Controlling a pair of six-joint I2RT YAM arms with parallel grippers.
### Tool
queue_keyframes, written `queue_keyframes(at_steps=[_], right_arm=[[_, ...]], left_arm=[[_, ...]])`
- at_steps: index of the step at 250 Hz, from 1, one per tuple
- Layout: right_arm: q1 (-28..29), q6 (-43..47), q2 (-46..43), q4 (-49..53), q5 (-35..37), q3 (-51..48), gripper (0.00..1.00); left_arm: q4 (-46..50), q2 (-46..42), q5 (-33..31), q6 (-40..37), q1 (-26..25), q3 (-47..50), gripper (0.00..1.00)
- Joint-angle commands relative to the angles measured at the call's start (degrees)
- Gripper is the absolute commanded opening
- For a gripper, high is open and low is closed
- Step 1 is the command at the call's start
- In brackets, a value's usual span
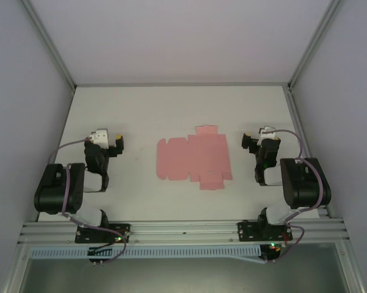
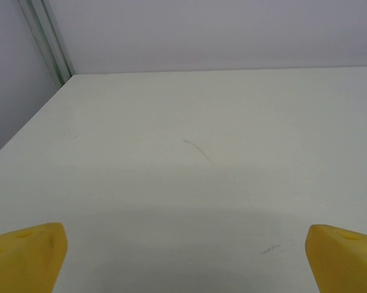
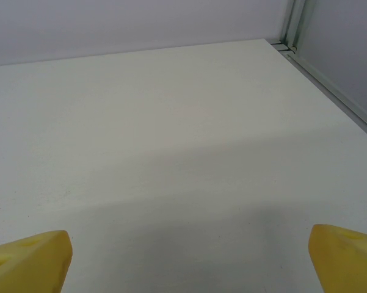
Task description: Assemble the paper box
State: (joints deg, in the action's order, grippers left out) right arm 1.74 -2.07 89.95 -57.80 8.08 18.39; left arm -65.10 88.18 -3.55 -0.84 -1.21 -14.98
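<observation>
Currently the paper box [image 1: 192, 160] lies as a flat sheet at the centre of the table [image 1: 140, 110], within both arms' reach. The left gripper [image 1: 118, 143] at its nine o'clock and the right gripper [image 1: 247, 141] at three o'clock are spread wide and empty.

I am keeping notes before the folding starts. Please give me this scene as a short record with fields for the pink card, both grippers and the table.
paper box: flat pink die-cut sheet, unfolded, lying on the table between the two arms
left gripper: open, holds nothing, left of the sheet, apart from it
right gripper: open, holds nothing, right of the sheet, apart from it
table: white
task state: folding not yet begun
</observation>
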Motion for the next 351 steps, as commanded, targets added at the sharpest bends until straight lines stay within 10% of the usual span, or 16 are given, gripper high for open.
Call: queue_keyframes(at_steps=[1, 105, 166, 351], right_arm=[[-0.33, -0.42, -2.18, 2.54, -0.69, 2.00, 1.00], [9.81, -9.33, -17.95, 57.97, -2.59, 25.49, 0.99], [20.94, -19.58, -12.71, 67.29, -7.08, 28.74, 0.88], [25.07, -27.64, 10.73, 65.08, -10.86, 31.44, 0.49]], left_arm=[[4.98, -2.07, 2.57, -2.48, 0.51, -3.63, 1.00], [50.85, -18.18, 10.89, 21.92, -4.04, -20.07, 1.00], [59.36, -13.69, 13.20, 28.14, -16.71, -24.89, 1.00], [57.89, 0.79, 23.42, 32.18, -21.28, -24.66, 1.00]])
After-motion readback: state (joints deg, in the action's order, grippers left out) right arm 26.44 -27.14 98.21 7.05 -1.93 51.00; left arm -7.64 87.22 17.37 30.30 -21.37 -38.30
